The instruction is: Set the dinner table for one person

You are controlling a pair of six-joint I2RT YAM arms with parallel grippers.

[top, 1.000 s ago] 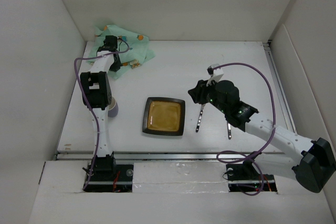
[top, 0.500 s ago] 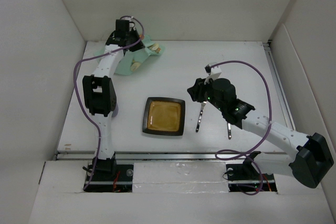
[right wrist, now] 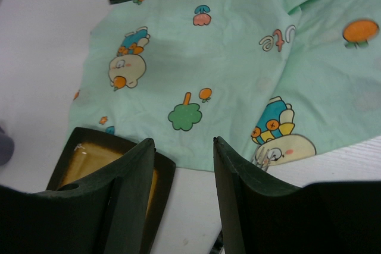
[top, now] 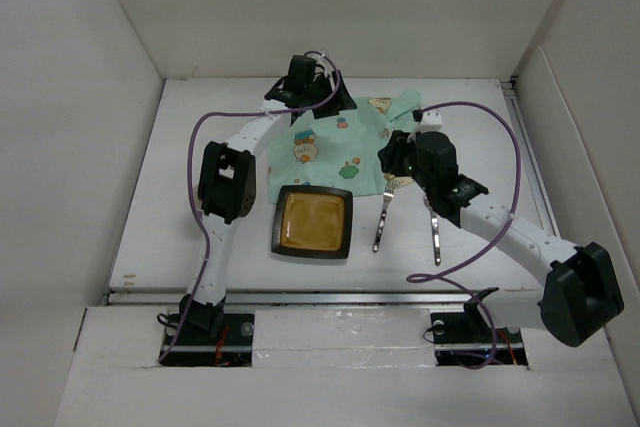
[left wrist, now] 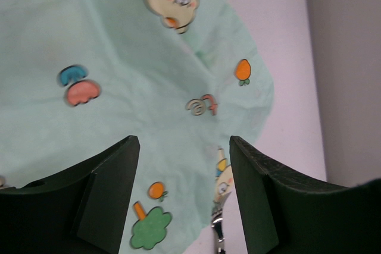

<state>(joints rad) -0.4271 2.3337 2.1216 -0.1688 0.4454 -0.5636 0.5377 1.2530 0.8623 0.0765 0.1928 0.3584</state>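
Note:
The mint-green cartoon-print placemat (top: 345,142) lies spread on the white dinner table (top: 200,247), behind the square dark plate (top: 312,222). My left gripper (top: 330,99) hovers over the cloth's far edge. In the left wrist view it (left wrist: 183,142) is open, with only the placemat (left wrist: 119,75) below it. My right gripper (top: 393,160) stands over the cloth's near right corner. In the right wrist view it (right wrist: 183,142) is open and empty, above the placemat's (right wrist: 196,57) near edge and the plate (right wrist: 89,159).
A fork (top: 381,222) and a second utensil (top: 436,235) lie right of the plate. The fork's tines (right wrist: 265,157) meet the cloth's edge. A metal rail (top: 320,297) runs along the near edge. White walls enclose the table.
My left arm swung right, dragging the placemat from the back left corner to the centre, then opened and let it go. My right gripper moved back over the cloth.

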